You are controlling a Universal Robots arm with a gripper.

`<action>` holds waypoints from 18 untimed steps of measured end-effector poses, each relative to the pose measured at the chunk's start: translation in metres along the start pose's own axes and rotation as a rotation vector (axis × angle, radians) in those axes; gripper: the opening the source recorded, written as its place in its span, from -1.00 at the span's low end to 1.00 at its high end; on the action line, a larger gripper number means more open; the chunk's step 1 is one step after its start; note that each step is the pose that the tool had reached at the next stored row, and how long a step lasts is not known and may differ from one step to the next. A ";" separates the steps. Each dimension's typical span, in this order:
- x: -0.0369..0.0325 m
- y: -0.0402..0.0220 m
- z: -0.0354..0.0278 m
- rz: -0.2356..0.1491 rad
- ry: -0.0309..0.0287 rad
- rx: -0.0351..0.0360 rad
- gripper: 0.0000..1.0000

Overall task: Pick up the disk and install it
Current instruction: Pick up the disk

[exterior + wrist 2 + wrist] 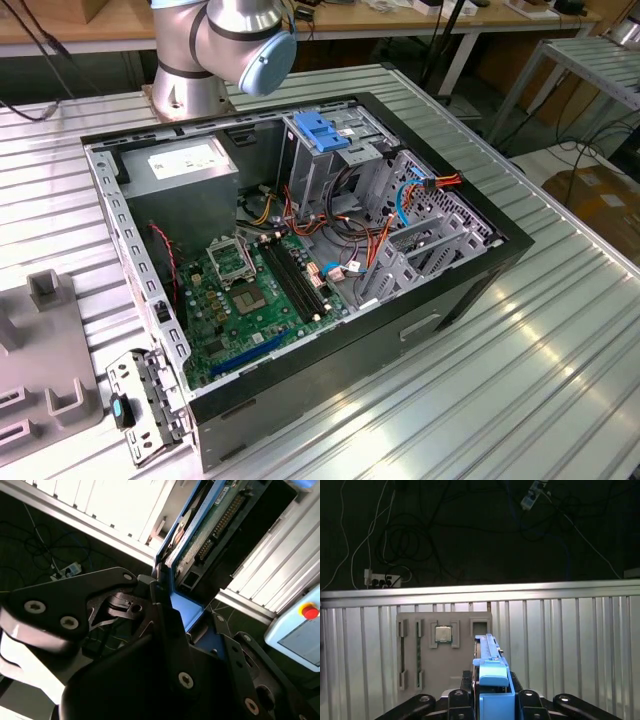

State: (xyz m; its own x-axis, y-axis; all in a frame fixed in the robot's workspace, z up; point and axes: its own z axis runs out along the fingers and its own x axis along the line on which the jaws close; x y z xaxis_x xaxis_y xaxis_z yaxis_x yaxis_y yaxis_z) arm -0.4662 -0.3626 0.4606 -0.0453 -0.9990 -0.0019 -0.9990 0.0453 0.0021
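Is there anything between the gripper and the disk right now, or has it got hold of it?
Nothing visible stands between them. In the first wrist view the gripper is closed on the disk, which stands edge-on between the fingers with its blue side rail showing.

Blue-railed disk [215, 522] held edgewise, circuit board showing

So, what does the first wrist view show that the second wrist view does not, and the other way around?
First wrist view: a grey fixture plate with a square chip in it. Second wrist view: the green circuit-board face of the disk and a pale box with a red button. Both: the gripper shut on the disk, the ribbed table, and floor cables.
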 end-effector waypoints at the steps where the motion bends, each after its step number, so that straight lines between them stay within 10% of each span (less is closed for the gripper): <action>1: 0.0000 0.0000 -0.0022 0.000 -0.0001 -0.0001 -0.25; 18: -0.0001 0.0000 -0.0298 0.000 -0.0019 -0.0003 -0.25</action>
State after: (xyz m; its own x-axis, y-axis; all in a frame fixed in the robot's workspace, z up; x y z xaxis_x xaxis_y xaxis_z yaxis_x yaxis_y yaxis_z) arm -0.4662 -0.3625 0.4904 -0.0453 -0.9990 -0.0038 -0.9990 0.0453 0.0024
